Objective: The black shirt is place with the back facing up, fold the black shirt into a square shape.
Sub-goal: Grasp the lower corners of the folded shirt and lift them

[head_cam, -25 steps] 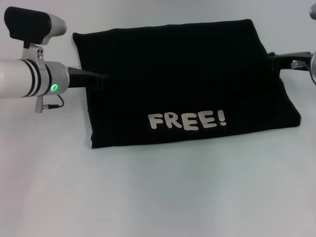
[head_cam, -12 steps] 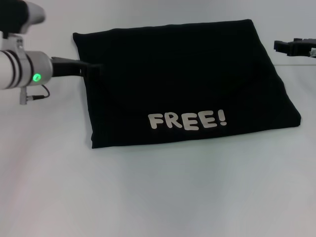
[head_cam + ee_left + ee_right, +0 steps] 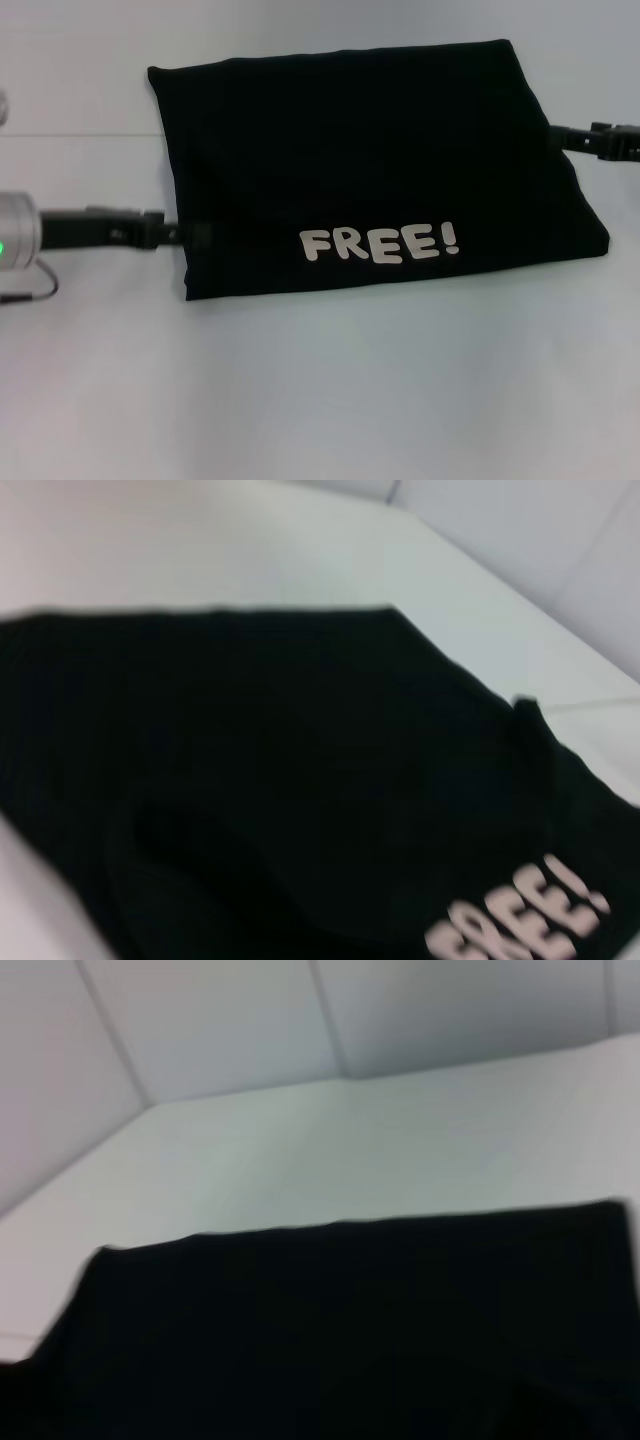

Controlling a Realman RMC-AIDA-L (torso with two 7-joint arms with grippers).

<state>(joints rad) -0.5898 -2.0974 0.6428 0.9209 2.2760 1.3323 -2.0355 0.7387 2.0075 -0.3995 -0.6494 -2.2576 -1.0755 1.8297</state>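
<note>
Risk: black shirt (image 3: 370,170) lies folded between left gripper (image 3: 185,236) and right gripper (image 3: 560,136), each touching an edge, finger states indiscernible, so uneven pulls could skew the square.

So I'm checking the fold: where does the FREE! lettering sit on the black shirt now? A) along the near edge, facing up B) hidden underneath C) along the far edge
A: in the head view the black shirt shows FREE! face-up beside its near edge.
</note>
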